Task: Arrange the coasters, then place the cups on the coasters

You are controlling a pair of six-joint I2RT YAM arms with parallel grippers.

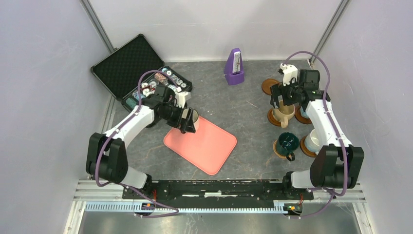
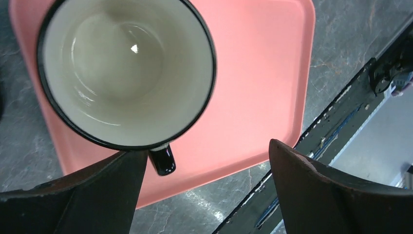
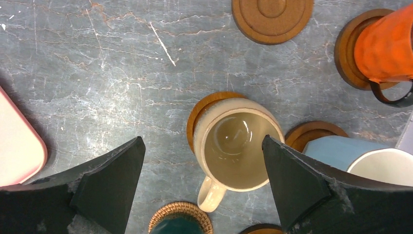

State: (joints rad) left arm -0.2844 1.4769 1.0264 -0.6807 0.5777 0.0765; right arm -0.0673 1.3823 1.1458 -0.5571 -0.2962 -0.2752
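Pale walls enclose a grey, seemingly marble tabletop.

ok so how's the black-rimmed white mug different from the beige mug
The black-rimmed white mug stands on the pink tray with no coaster showing; the beige mug sits on a brown coaster. The white mug has a black rim and handle; the beige mug's are pale like its body. Both are upright and empty.
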